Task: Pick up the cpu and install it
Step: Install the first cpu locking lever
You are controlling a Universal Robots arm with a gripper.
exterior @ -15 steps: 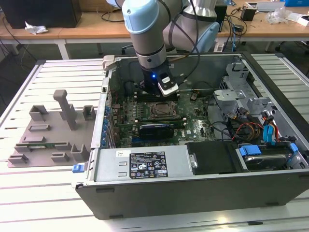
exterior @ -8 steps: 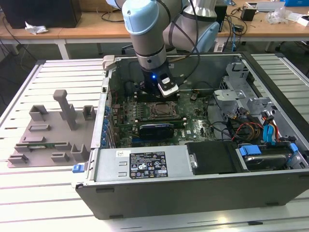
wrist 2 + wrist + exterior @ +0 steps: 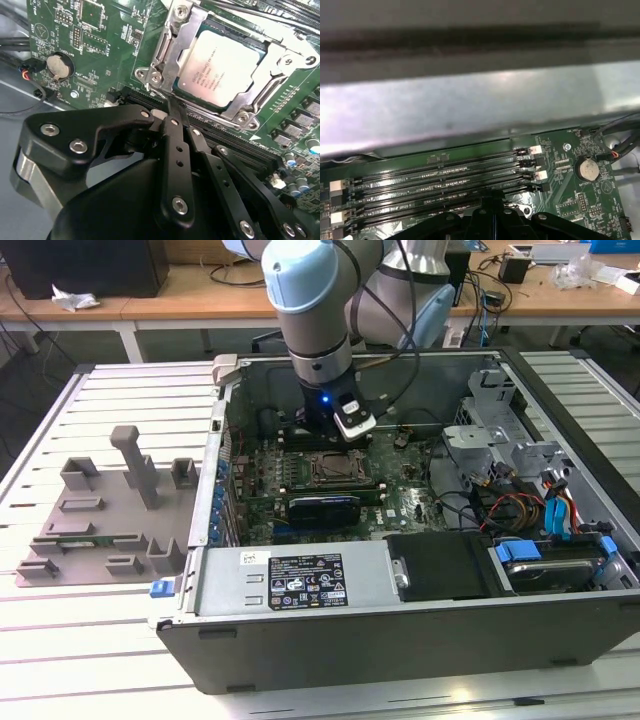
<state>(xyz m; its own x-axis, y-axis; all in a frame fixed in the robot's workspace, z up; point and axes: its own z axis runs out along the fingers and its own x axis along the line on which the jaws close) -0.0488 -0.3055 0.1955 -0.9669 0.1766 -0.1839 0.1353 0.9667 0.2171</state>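
1. In the exterior view the arm (image 3: pixel 315 320) reached down into an open computer case (image 3: pixel 400 630) that lay on a slatted table (image 3: pixel 60 660).
2. The gripper (image 3: pixel 172 107) hung low over the green motherboard (image 3: pixel 100 45), just beside the socket frame (image 3: pixel 175 45), near its corner.
3. The second wrist view showed the black fingers (image 3: pixel 175 145) drawn together into one narrow stack, tips meeting, with nothing seen between them.
4. The cpu (image 3: pixel 220 67) lay flat in the socket, its silver top facing up, and the metal frame sat around its edges.
5. The cpu was apart from the gripper, though close to the fingertips.
6. A coin battery (image 3: pixel 59 65) sat on the board, well away from the socket.
7. In the first wrist view, the long memory slots (image 3: pixel 440 180) ran side by side along the board, below the grey case wall (image 3: pixel 470 110).
8. A grey moulded tray (image 3: pixel 100 530) with upright posts rested on the table on the exterior view's left, outside the case.
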